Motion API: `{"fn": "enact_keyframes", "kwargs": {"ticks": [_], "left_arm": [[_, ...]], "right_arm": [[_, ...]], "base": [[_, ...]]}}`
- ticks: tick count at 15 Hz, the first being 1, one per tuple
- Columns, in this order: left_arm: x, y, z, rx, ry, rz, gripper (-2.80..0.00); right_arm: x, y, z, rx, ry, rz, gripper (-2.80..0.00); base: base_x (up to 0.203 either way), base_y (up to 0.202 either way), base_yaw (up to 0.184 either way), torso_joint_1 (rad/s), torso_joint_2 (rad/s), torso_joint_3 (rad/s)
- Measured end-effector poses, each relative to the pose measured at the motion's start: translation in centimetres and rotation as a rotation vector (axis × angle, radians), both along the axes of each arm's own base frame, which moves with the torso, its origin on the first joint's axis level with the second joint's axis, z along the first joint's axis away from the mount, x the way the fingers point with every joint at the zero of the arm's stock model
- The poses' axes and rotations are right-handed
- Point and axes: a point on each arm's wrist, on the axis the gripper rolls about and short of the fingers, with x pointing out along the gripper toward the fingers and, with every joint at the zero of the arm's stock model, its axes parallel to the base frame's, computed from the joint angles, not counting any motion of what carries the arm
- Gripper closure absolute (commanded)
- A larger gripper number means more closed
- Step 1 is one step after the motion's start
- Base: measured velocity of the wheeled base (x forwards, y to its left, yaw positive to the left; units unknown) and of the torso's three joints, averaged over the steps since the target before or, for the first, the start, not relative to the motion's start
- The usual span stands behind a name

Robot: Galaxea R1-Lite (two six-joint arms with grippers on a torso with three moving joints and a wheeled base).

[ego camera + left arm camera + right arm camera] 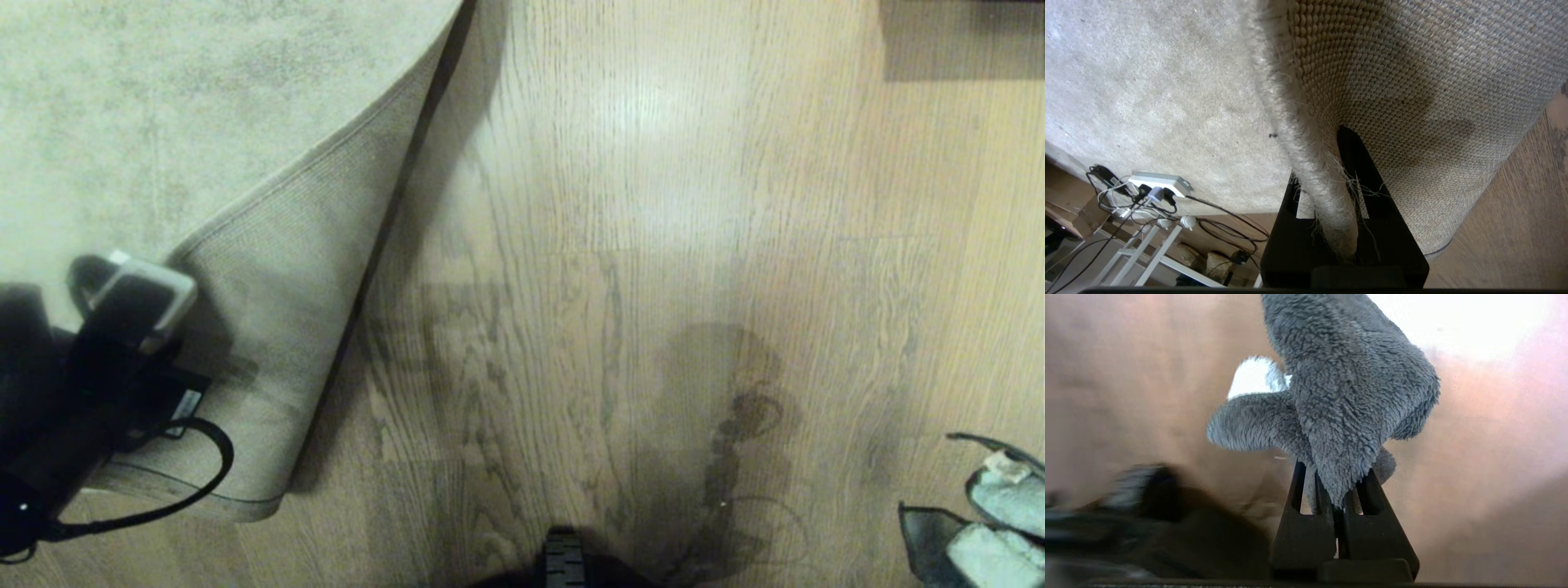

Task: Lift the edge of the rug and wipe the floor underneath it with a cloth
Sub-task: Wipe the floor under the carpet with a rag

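- The lifting part looks done: the left pincer (1331, 228) is clamped on the rug edge (1306, 163), the thin fuzzy border of a large pale beige-grey short-pile rug, and the corner is folded back over the pile so its tan woven backing (277, 327) faces up.
- The floor (653, 245) of light brown wood-grain planks lies bare beside the fold, with a darker smudged mark (735, 425) toward the robot.
- The right pincer (1337, 506) is squeezed together on the cloth (1347, 408), a small fluffy dark grey rag with a paler patch, which hangs bunched from the tips.
- Judged from this, wiping is what is left: the cloth sits low at the right edge of the head view (1000, 523), well apart from the uncovered planks next to the rug.
- The head view alone gives the layout: fold, bare planks and mark together.
- The left wrist view alone shows the grip on the border, frayed threads there, plus a white power strip (1159, 183) with cables beyond the rug.
- The right wrist view alone shows the cloth pinched between the tips; its background is blurred.
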Motion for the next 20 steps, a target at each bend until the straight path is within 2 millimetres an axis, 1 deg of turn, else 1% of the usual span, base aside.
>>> {"fn": "enact_keyframes", "kwargs": {"ticks": [2,3,5,8,9,10,12,14,15,16,18,19,20], "left_arm": [[0.0,0.0,-0.1,0.001,0.003,-0.001,0.00],[0.0,0.0,-0.1,0.001,0.004,-0.001,0.00],[0.1,0.0,0.0,0.002,0.004,-0.001,0.00],[0.2,0.0,0.0,0.002,0.005,-0.002,0.00],[0.1,-0.1,-0.1,0.003,0.009,-0.002,0.00],[0.1,-0.2,-0.2,0.004,0.015,-0.007,0.00],[0.0,-0.5,-0.3,0.006,0.018,-0.025,0.00],[-0.1,-1.0,-0.3,0.010,0.019,-0.036,0.00],[-0.1,-1.1,-0.4,0.013,0.020,-0.036,0.00],[-0.2,-1.2,-0.4,0.014,0.020,-0.039,0.00],[-0.4,-1.3,-0.8,0.016,0.030,-0.044,0.00],[-0.6,-1.2,-1.0,0.017,0.034,-0.044,0.00],[-0.7,-1.2,-1.1,0.018,0.037,-0.045,0.00]], "right_arm": [[1.1,0.2,2.6,0.008,0.035,0.091,0.00],[2.0,0.3,3.9,0.006,0.051,0.138,0.00],[4.5,0.6,6.4,-0.004,0.076,0.244,0.00],[9.8,1.6,9.4,-0.022,0.104,0.447,0.00],[11.8,2.5,10.0,-0.027,0.112,0.525,0.00],[13.7,3.8,10.4,-0.034,0.118,0.605,0.00],[17.3,7.2,10.7,-0.048,0.117,0.728,0.00],[20.3,11.7,10.6,-0.058,0.090,0.830,0.00],[21.6,14.4,10.5,-0.057,0.067,0.878,0.00],[22.7,17.1,10.4,-0.051,0.039,0.924,0.00],[24.1,21.9,10.0,-0.028,-0.002,0.997,0.00],[24.5,24.1,9.5,-0.015,-0.011,1.015,0.00],[24.8,25.9,8.9,0.003,-0.012,1.021,0.00]], "base": [[0.000,0.000,0.000,0.000,0.00,0.000],[0.000,0.000,0.000,0.000,0.00,0.000],[0.000,0.000,0.000,0.000,0.00,0.000],[0.000,0.000,0.000,0.000,0.00,0.000],[0.000,0.000,0.000,0.000,0.00,0.000],[0.000,0.000,0.000,0.000,0.00,0.000],[0.000,0.000,0.000,0.000,0.00,0.000],[0.000,0.000,0.000,0.000,0.00,0.000],[0.000,0.000,0.000,0.000,0.00,0.000],[0.000,0.000,0.000,0.000,0.00,0.000],[0.000,0.000,0.000,0.000,0.00,0.000],[0.000,0.000,0.000,0.000,0.00,0.000],[0.000,0.000,0.000,0.000,0.00,0.000]]}}
